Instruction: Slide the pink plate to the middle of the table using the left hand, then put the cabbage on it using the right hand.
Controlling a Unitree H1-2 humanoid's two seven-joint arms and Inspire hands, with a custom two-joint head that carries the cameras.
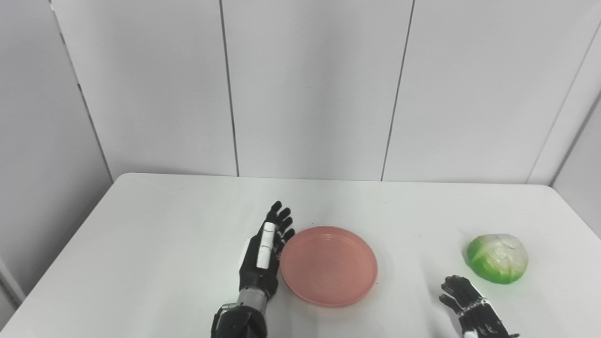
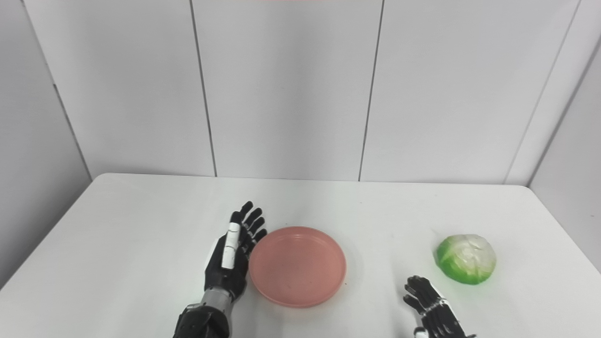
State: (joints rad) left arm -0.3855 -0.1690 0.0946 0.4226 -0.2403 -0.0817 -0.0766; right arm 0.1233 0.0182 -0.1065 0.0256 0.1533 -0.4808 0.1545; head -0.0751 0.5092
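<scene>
Slide step — my left hand (image 1: pixel 263 256), fingers flat and apart, touches the pink plate (image 1: pixel 328 265); next, my spread, empty right hand (image 1: pixel 469 303) must reach the cabbage (image 1: pixel 497 258) just beyond it.

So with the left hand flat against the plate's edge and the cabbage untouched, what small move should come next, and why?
Probably the right hand should reach forward to the cabbage. The pink plate already sits near the table's middle with the open left hand at its left rim, and the right hand is open, just short of the cabbage.

A white table (image 1: pixel 164 234) stands before seemingly grey wall panels (image 1: pixel 310 84).
</scene>
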